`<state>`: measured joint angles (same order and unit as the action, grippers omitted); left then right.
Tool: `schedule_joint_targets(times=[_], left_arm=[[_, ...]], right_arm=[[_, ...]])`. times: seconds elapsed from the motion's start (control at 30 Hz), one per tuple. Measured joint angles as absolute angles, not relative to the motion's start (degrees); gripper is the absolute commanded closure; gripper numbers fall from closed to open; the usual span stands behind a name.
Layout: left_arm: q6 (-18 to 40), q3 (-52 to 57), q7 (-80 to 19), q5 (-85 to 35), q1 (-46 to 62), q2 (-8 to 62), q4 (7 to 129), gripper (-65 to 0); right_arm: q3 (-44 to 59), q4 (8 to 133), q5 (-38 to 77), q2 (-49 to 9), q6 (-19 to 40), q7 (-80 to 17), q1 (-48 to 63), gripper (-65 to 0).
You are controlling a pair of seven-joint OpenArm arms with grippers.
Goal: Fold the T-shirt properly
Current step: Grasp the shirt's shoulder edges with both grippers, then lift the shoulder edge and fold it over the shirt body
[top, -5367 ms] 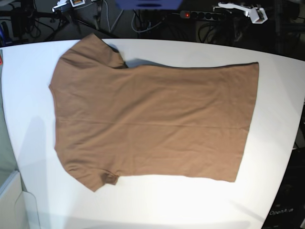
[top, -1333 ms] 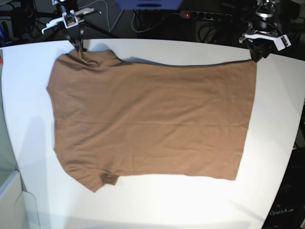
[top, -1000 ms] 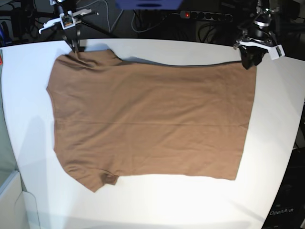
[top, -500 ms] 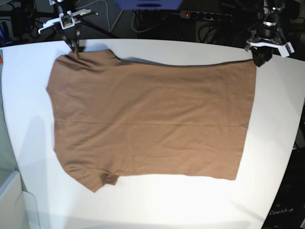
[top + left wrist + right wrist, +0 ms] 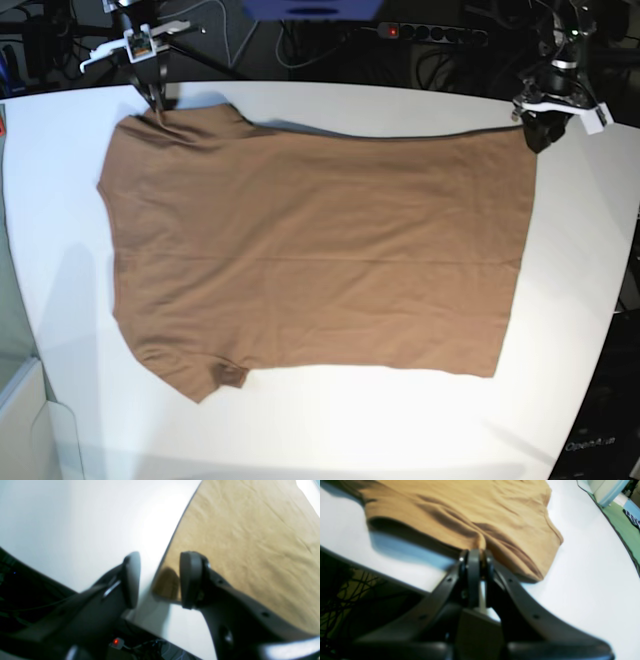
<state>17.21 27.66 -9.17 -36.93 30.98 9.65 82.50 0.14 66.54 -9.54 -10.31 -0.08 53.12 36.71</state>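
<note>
Looking over the table (image 5: 60, 200), we find the T-shirt (image 5: 320, 255) spread flat and whole across the white top, sleeves toward the left of the base view, hem toward the right. No fold has been made yet, so nearly all of the task is left.

What we do have is a start on the grasp. Our right gripper (image 5: 478, 562) has its jaws pressed together on a pinch of cloth at the far sleeve edge, and the fabric rises into a small ridge where it enters them. Our left gripper (image 5: 158, 580) stands with its jaws apart, straddling the far hem corner. One finger (image 5: 191, 577) is over the cloth and the other over bare table, and the corner lies between them, not yet held.

We judge the next need is for the left jaws to close on that corner. Then both far corners can be lifted together and carried toward the near edge for the first fold.
</note>
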Motion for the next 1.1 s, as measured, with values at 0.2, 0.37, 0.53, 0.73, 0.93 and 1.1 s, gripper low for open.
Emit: schedule_joint_targets(times=[0.2, 0.37, 0.53, 0.73, 0.93, 1.1], left_arm=[[24.3, 26.7, -13.1, -37.6, 31.3, 9.3, 82.6, -25.2], [24.4, 26.6, -13.6, -37.6, 31.2, 9.3, 82.7, -20.0], [24.0, 26.9, -14.7, -37.3, 31.2, 9.2, 82.8, -0.7], [24.0, 26.9, -14.8, -37.4, 31.1, 9.2, 82.9, -2.3], [22.6, 26.8, -17.4, -36.4, 31.7, 8.9, 86.7, -2.4], [22.9, 30.1, -18.5, -36.2, 31.7, 6.8, 91.8, -2.4]], right_arm=[[0.1, 66.5, -9.5, -10.3, -0.1, 53.1, 36.8, -0.3], [0.1, 66.5, -9.5, -10.3, -0.1, 53.1, 36.7, -0.3], [0.1, 66.5, -9.5, -10.3, -0.1, 53.1, 36.7, -0.3], [0.1, 66.5, -9.5, -10.3, -0.1, 53.1, 36.5, -0.3], [0.4, 67.8, -9.8, -10.3, -0.1, 52.6, 36.7, -0.3], [2.5, 74.3, -9.9, -10.5, 0.0, 48.4, 37.0, -0.1]])
